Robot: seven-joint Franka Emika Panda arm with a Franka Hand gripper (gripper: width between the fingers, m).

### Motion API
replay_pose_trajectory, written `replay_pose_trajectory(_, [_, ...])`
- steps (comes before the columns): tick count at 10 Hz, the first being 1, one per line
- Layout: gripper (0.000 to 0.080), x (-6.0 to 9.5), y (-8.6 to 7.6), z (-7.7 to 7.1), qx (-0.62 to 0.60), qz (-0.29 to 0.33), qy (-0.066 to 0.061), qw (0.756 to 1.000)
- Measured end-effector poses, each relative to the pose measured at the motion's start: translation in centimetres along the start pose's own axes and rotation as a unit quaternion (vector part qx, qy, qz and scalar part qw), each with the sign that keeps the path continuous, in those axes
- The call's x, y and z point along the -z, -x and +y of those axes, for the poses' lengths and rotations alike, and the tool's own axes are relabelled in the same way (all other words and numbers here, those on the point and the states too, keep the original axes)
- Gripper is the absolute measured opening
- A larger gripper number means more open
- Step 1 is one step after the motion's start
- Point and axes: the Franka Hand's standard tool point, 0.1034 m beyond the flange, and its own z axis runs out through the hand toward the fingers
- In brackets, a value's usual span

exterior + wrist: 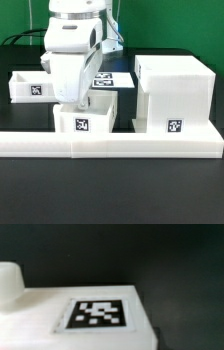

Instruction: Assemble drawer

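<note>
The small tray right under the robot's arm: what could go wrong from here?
1. The gripper sits low at the middle tray, and how its jaws stand cannot be made out. An off-centre hold might let the tray tilt or slip.
2. The housing stands close on the exterior view's right, and the border rail lies just in front. The tray could catch on either when it is moved.
</note>
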Motion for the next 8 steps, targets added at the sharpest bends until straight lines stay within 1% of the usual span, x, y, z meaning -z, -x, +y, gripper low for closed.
replay_pose_trajectory(1, [0.0042, -0.16, 0.02, -0.28, -0.003, 0.000, -0.002, 1.000])
replay_pose_trajectory(6, [0.0042, -0.56, 0.10, -0.45, 0.004, -0.004, -0.005, 1.000])
replay_pose_trajectory(7, [0.0042, -0.56, -0.05, -0.39, 0.011, -0.006, -0.006, 1.000])
replay_pose_trajectory(8, [0.0042, -0.51, -0.68, -0.02, 0.035, -0.012, -0.007, 0.999])
